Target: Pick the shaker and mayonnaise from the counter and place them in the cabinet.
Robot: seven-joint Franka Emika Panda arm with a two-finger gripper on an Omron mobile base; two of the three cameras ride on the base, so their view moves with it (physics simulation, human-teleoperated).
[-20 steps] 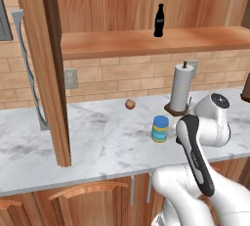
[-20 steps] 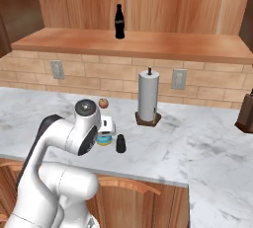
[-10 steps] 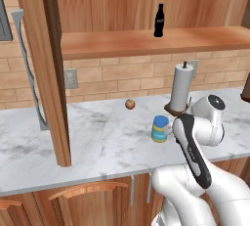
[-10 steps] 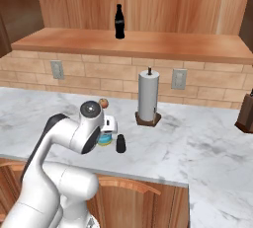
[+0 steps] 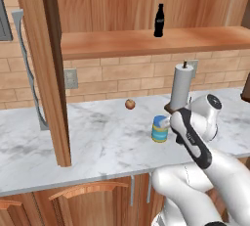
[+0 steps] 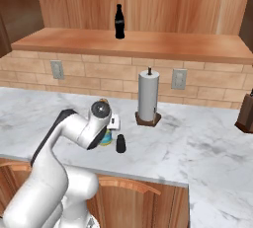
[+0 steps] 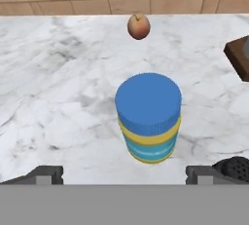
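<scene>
1. While the jaws stand wide and hold nothing, the gripper (image 7: 124, 174) hangs just above the mayonnaise (image 7: 148, 117), whose blue lid lies ahead of the two finger tips (image 7: 46, 174) and right of their middle in the hand view.
2. Standing upright on the marble surface (image 5: 97, 142), the mayonnaise is untouched; no pad is against it, so the first pick looks neither lined up nor begun.
3. Just beside the jar, on its right as the right base view shows it, stands the shaker (image 6: 120, 143), also upright on the surface and also not yet picked.
4. Farther back on the surface are a small apple (image 7: 138, 26) near the brick wall and a paper-towel roll (image 6: 148, 95) on its dark base.
5. Above, the cabinet (image 6: 148, 44) shelf carries a cola bottle (image 6: 119, 21); neither task thing is on it.
6. By my reading, nothing of the task is finished: both picks and both placements remain, and the jar seems to be first.
</scene>
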